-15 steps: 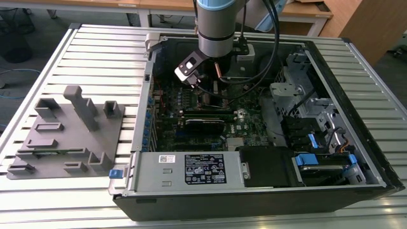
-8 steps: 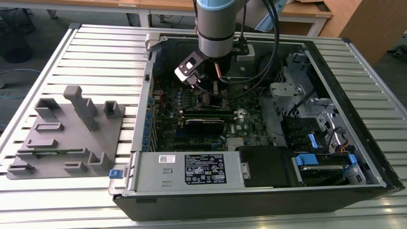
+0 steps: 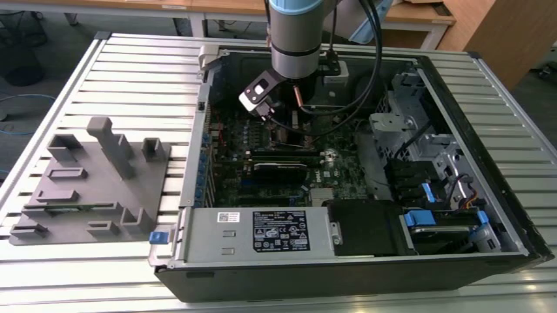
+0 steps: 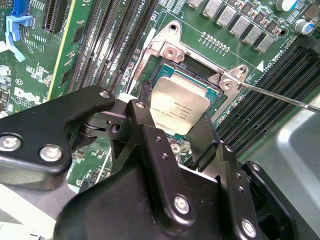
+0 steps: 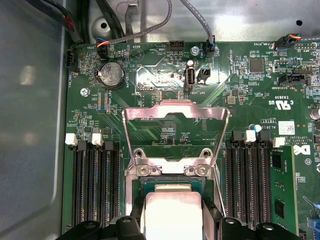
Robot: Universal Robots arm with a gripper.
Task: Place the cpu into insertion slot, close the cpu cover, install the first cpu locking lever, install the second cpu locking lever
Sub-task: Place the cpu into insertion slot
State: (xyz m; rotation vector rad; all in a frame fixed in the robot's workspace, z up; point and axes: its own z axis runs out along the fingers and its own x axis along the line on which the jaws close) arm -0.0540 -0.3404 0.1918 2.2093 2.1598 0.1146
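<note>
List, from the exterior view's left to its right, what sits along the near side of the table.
grey fixture block → small blue tab → labelled power-supply box → black cover → blue drive handle

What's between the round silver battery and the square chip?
The cpu cover, swung open, sits between the round battery and the cpu in the first wrist view; green board shows through its frame.

The exterior view looked down from high at the whole computer case (image 3: 348, 280). Both wrist views looked closely at the cpu (image 4: 179, 107) (image 5: 172, 210).
</note>
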